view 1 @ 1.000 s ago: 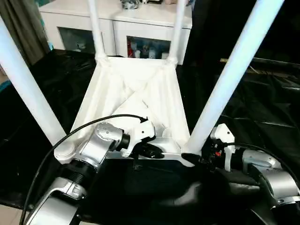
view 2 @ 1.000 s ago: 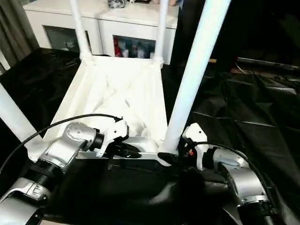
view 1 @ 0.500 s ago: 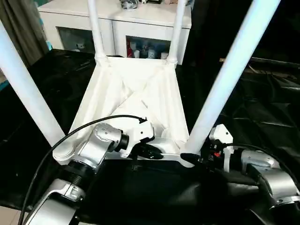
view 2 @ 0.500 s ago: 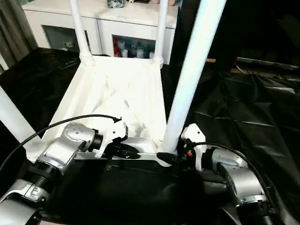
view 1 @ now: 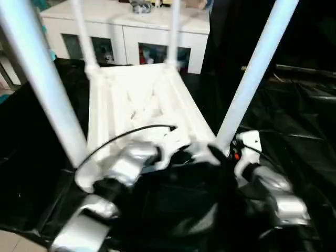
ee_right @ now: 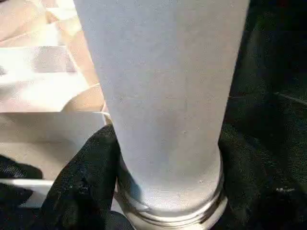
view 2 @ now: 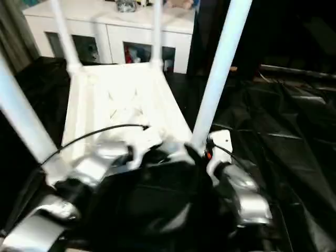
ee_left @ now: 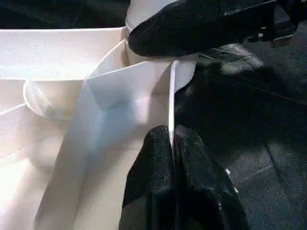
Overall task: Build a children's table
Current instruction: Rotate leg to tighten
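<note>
Four white legs stand up from the children's table (view 1: 137, 100), which lies upside down on the black-draped table (view 1: 294, 121), its ribbed underside facing me. Two legs rise at the far corners, close to the white cabinet (view 1: 131, 31) behind; the near left leg (view 1: 44, 79) and the near right leg (view 1: 252, 68) climb past the top of my head view.

My left gripper (ee_left: 171, 143) sits at the near edge of the overturned top, toward its right corner. In the left wrist view I see its two black fingers (ee_left: 151, 182) pressed together on the thin upright rim (ee_left: 171, 103) of the top, one finger on each face of that wall, pinching it. Beyond them in the same view a black finger of the other gripper curves around the corner socket.

My right gripper (ee_right: 165, 191) is at the near right corner. In the right wrist view its fingers (ee_right: 84, 179) lie on either side of the base of the near right leg, touching the tube just above the ring where it meets the round socket (ee_right: 172, 211); they clasp the leg between them. From the head, the white wrist housing (view 1: 247, 144) sits just beside that leg's foot, with my silver forearm (view 1: 273, 191) trailing back toward me over the black cloth.

A black cable (view 1: 131, 135) arcs over my left forearm (view 1: 126, 165) above the near edge of the top.
</note>
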You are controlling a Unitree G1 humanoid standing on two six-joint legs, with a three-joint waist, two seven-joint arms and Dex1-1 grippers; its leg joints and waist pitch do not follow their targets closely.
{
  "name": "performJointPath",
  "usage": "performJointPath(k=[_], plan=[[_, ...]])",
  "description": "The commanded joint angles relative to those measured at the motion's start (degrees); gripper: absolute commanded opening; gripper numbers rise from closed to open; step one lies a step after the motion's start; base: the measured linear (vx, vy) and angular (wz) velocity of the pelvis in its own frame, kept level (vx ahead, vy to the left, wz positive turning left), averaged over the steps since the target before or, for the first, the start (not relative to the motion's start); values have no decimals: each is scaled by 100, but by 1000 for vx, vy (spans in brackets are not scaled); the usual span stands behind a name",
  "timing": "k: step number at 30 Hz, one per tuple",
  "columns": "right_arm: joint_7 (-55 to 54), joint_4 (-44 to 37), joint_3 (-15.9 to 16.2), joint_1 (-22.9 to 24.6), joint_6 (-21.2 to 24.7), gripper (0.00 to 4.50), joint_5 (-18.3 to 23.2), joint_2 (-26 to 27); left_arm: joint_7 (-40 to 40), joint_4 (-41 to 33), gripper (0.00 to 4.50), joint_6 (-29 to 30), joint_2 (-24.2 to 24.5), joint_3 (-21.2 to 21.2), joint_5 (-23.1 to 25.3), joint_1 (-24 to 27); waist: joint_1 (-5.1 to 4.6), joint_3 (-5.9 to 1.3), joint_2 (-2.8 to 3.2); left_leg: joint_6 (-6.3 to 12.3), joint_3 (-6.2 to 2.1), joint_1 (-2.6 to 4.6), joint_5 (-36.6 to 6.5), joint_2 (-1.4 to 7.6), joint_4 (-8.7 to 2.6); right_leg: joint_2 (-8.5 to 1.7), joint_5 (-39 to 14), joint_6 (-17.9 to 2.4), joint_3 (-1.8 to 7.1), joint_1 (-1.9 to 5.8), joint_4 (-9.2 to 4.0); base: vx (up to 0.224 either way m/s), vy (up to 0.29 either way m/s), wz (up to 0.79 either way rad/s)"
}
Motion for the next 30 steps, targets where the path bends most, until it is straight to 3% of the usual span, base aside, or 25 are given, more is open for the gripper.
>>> performJointPath(k=[1, 4, 7, 12, 16, 20, 23, 26, 30], plan=[[190, 34, 692, 27, 105, 268, -251, 276, 203, 233, 0, -105, -423, -131, -72, 17, 2, -194, -101, 86, -100, 40, -1708, 171, -423, -202, -2045, -765, 85, 119, -458, 0, 0, 0], [235, 27, 839, 2, -36, 268, -333, 291, 200, 342, 0, -175, -446, -134, -49, -7, -1, -186, -90, 104, -97, 53, -1844, 165, -422, -203, -2172, -741, 87, 103, -483, 0, 0, 0], [533, -32, 564, -94, 60, 337, 62, 178, -10, 273, 0, -181, -339, -75, -155, 30, -2, -189, -91, 122, -111, 47, -1870, 176, -432, -217, -2231, -734, 85, 111, -484, 0, 0, 0], [1374, -285, 710, -116, 95, 381, 72, -392, -594, 130, 0, -145, -44, -111, -275, 125, 5, -198, -106, 221, -99, 19, -1717, 183, -416, -211, -1918, -802, 85, 142, -453, 0, 0, 0], [2221, -489, 864, -17, -191, 381, -38, -1040, -1177, -101, 0, -88, 355, -180, -305, 236, 31, -206, -111, 356, -87, 5, -1484, 194, -390, -216, -1538, -945, 82, 172, -411, 0, 0, 0], [3133, -743, 815, 91, -80, 381, 286, -1642, -2085, -556, 0, 118, 837, -191, -571, 424, 41, -210, -106, 441, -76, 24, -1395, 218, -381, -214, -1387, -1111, 84, 176, -372, 0, 0, 0], [3779, -917, 885, 165, -68, 381, 434, -2041, -2606, -852, 0, 220, 1162, -180, -770, 556, 43, -220, -101, 483, -72, 33, -1248, 231, -371, -195, -938, -1272, 81, 174, -317, 0, 0, 0], [4051, -962, 994, 186, -111, 381, 416, -2238, -2750, -990, 0, 321, 1295, -136, -881, 622, 42, -219, -97, 528, -55, 41, -1146, 225, -350, -184, -628, -1422, 79, 179, -278, 0, 0, 0], [4248, -994, 1087, 164, -44, 381, 465, -2269, -2799, -1112, 0, 451, 1329, -105, -935, 675, 25, -213, -130, 489, -51, 36, -1198, 219, -344, -207, -773, -1455, 83, 193, -287, 0, 0, 0]])
